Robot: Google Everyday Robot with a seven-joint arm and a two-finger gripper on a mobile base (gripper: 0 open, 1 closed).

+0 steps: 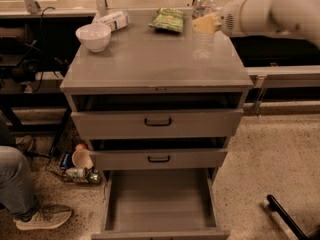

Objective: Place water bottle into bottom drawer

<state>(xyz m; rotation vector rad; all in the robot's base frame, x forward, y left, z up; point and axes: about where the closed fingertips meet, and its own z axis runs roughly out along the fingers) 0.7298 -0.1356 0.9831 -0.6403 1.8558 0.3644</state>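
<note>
Camera view, upper left: white bowl sat on cabinet top.
bottom drawer: pulled open, lower centre.
water bottle: stood upright, upper right, between the fingers.
gripper: fingers clasped the bottle's middle.
</note>
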